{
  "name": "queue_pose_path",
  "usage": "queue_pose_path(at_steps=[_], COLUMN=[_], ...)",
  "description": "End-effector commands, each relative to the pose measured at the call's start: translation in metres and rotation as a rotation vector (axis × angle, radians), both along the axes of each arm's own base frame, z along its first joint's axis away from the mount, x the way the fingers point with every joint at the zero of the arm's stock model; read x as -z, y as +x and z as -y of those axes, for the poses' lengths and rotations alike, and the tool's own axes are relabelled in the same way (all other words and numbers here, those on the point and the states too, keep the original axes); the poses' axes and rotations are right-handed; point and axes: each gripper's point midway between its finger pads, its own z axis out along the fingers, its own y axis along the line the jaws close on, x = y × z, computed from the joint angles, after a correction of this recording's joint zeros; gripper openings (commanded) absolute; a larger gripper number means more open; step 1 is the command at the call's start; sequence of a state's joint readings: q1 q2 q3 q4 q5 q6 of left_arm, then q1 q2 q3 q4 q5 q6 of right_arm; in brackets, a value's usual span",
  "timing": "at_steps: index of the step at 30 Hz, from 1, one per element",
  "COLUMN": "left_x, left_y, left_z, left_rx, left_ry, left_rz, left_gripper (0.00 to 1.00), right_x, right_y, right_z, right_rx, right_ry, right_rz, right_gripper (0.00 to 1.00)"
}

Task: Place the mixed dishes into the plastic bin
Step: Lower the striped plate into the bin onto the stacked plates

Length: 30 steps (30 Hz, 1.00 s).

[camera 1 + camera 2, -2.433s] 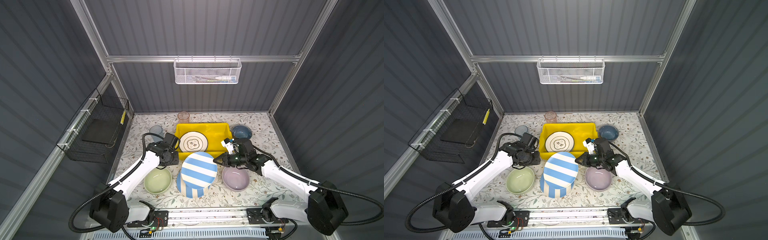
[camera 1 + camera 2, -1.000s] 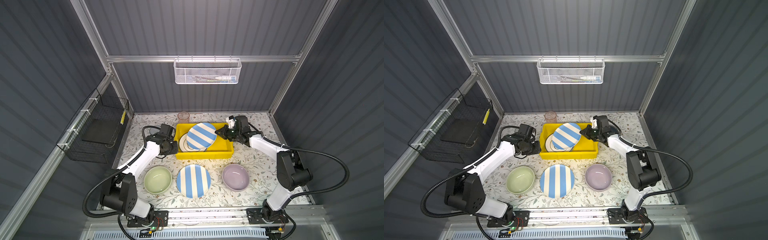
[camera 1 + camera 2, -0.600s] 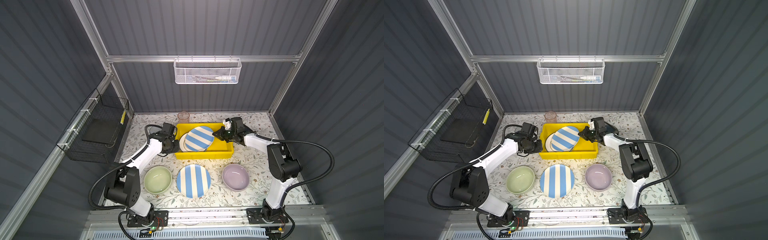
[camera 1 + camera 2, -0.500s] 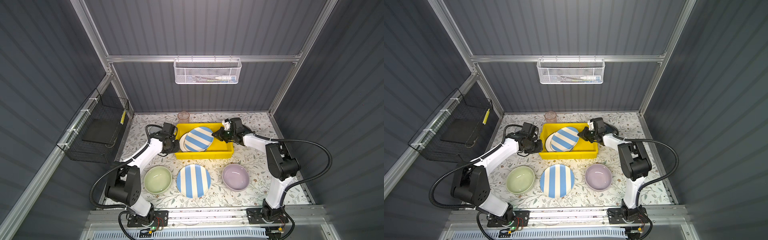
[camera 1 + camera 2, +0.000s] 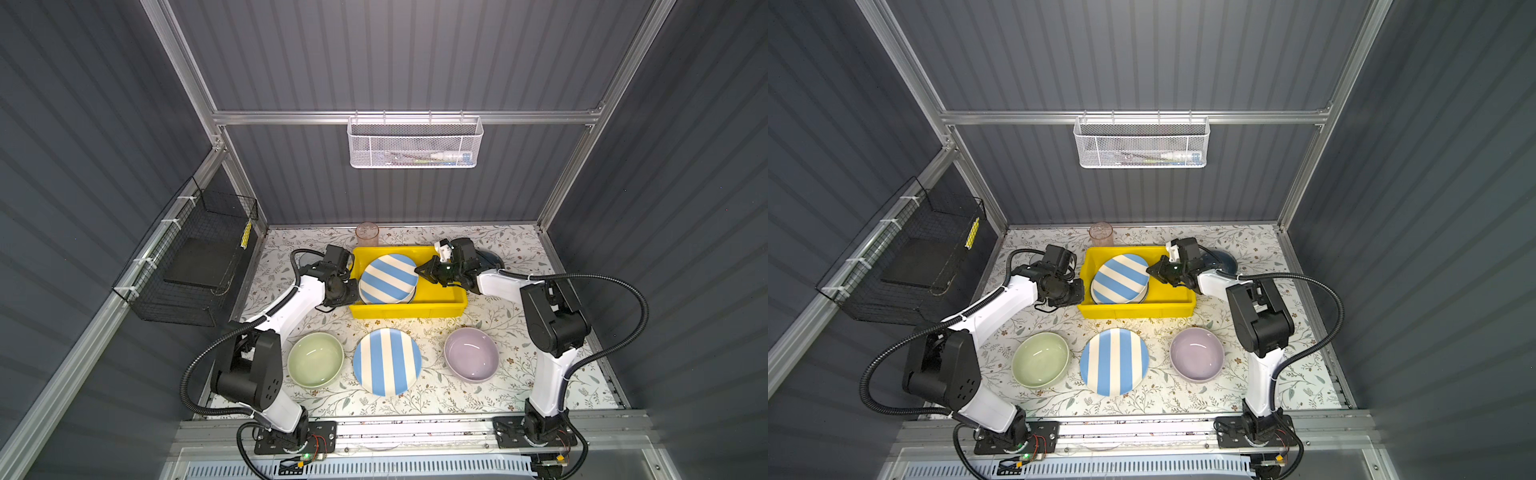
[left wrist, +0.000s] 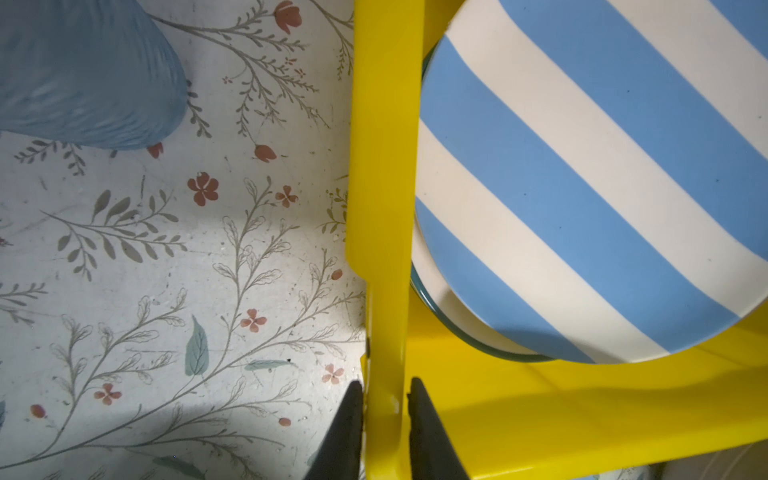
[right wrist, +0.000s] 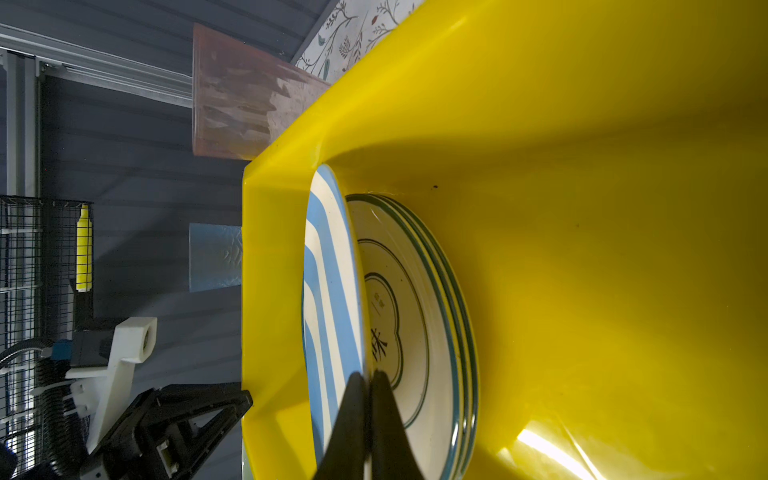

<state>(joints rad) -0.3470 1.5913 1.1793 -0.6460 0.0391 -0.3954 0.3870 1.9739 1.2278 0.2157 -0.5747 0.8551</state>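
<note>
While aslant, striped plate (image 7: 328, 291) in right end effector (image 7: 368, 376)

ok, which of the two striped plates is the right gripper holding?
The striped plate in the yellow bin, tilted over the green-rimmed plates; the right gripper pinches its rim. The other striped plate lies flat on the table, untouched.

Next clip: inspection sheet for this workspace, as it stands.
Surface: floral table cover.
Job's things: yellow bin holds green-rimmed plates with a striped plate tilted on top; second striped plate, green bowl, lilac bowl in front; blue bowl, pink tumbler, blue tumbler outside it.
Clutter: nothing seen.
Grippers: left gripper jaws pinch the bin's wall; right gripper jaws shut on the tilted plate's rim.
Cables: black hoses loop behind both arms.
Surroundings: white mesh basket on back wall, black wire basket on left wall.
</note>
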Motion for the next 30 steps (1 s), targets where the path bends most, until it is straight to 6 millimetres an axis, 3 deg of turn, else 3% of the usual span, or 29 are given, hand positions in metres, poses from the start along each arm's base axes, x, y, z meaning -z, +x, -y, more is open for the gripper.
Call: queue_pose_path(at_steps=[1,12,18,30], left_x=[-0.004,-0.004,-0.002,-0.002], left_y=[0.002,0.0,-0.001,0.0], left_z=[0.002,0.001,0.001,0.001], left_rx=[0.018,0.02,0.02,0.025], left_ry=[-0.011,-0.011,-0.011,-0.013], left_rz=[0.001,0.004,-0.001,0.004], left_gripper=[0.21,0.21,0.21,0.21], right_x=[0.008,0.026,0.03,0.043], right_y=[0.002,-0.01,-0.014,-0.018], right_z=[-0.004,0.0,0.008,0.002], right_rx=[0.002,-0.01,-0.017,-0.044], right_ry=[-0.024,-0.183,-0.308,-0.44], right_rz=[0.017,0.013,0.017,0.014], right_gripper=[0.09,0.24,0.29,0.38])
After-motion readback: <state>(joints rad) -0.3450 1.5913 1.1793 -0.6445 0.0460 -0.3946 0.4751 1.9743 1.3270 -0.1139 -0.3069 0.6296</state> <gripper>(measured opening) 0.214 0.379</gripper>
